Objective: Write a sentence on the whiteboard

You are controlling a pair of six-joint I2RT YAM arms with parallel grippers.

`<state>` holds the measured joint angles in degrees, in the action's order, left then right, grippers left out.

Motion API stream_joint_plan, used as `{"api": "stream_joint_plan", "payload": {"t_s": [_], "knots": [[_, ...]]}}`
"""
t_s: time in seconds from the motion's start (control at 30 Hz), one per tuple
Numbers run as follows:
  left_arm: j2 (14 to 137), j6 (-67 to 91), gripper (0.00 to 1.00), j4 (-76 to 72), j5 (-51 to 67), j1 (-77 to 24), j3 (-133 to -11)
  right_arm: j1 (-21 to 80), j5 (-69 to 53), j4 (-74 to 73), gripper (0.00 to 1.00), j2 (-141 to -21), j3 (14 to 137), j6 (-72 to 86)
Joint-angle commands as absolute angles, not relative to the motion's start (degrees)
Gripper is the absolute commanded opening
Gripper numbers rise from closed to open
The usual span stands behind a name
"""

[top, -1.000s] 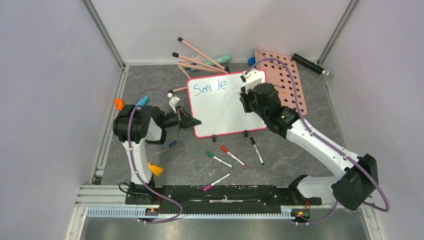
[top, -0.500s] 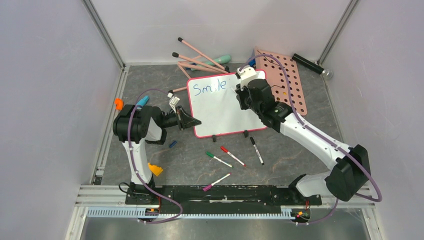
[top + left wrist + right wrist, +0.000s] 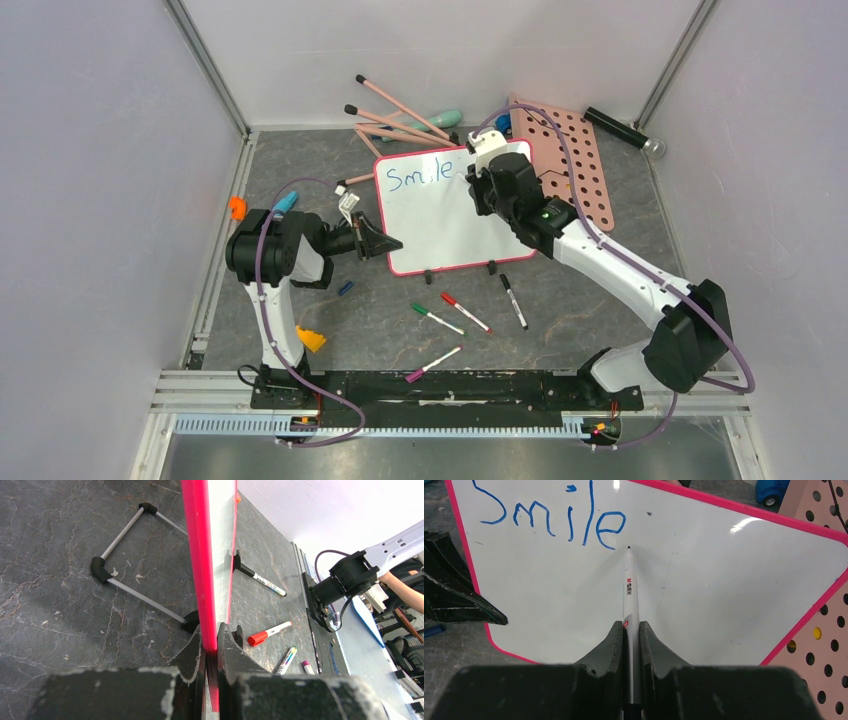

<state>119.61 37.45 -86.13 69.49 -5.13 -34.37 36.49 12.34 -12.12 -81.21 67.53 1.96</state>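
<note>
The whiteboard (image 3: 440, 215), white with a pink-red rim, stands tilted on two black feet at the table's middle. Blue writing (image 3: 420, 175) on it reads "Smile" (image 3: 554, 517); no more of the sentence shows. My left gripper (image 3: 388, 243) is shut on the board's left rim (image 3: 200, 555), seen edge-on in the left wrist view. My right gripper (image 3: 478, 185) is shut on a white marker (image 3: 629, 595). Its tip (image 3: 629, 547) sits at the board just right of and below the "e".
Loose markers lie in front of the board: a black one (image 3: 513, 300), a red one (image 3: 465, 311), a green one (image 3: 436, 318) and a pink one (image 3: 432, 363). A pink pegboard (image 3: 568, 165) lies right of the board. Pink sticks (image 3: 400, 115) lie behind it.
My right arm has moved left and toward the board's top, bringing the marker tip close after the "e". The left gripper and the board have not moved.
</note>
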Motion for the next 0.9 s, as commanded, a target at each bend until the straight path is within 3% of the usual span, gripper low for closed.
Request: {"api": "stream_joint_plan", "payload": {"t_s": [0.0,0.87], "knots": [[122.0,21.6,0.02,-89.2,65.0,-5.2,-33.6,36.3,13.3,-11.4,0.0,-81.8,70.1,2.0],[122.0,21.6,0.02,-89.2,65.1,-5.2,-33.6,36.2,11.3,-13.5,0.0,-79.9,66.6,2.1]]}}
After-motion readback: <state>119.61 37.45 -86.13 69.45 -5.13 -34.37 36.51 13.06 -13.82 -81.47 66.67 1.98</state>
